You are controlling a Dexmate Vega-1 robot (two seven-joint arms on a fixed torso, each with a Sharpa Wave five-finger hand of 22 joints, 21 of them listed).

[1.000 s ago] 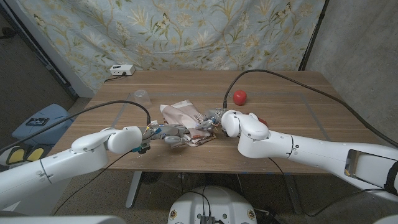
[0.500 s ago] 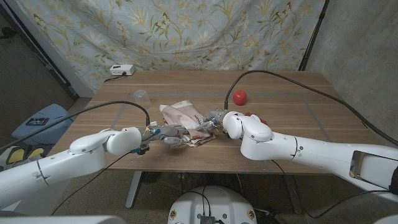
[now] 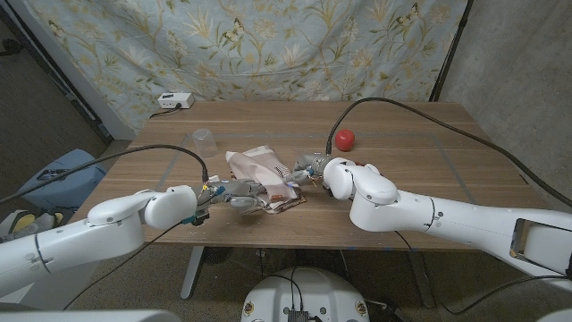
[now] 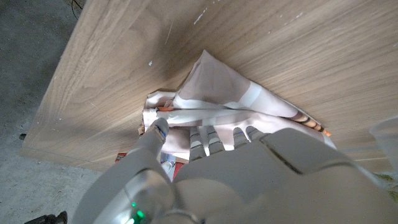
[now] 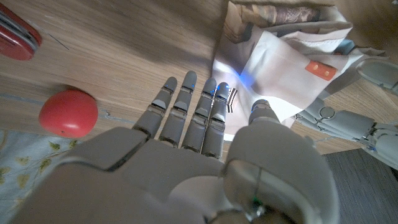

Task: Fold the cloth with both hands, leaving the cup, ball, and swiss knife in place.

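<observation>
Cloth [image 3: 262,179], partly folded, at the worktop's [image 3: 420,179] near middle; we judge it light, limp and prone to slump (take hold at corners). Left robot hand [image 3: 234,191] rests fingers on it; right robot hand [image 5: 193,118] spread, touching its edge

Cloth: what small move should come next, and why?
Probably close the right robot hand on the cloth edge. Its fingers are spread at that edge without gripping, while the left robot hand already lies on the bunched near side.
</observation>
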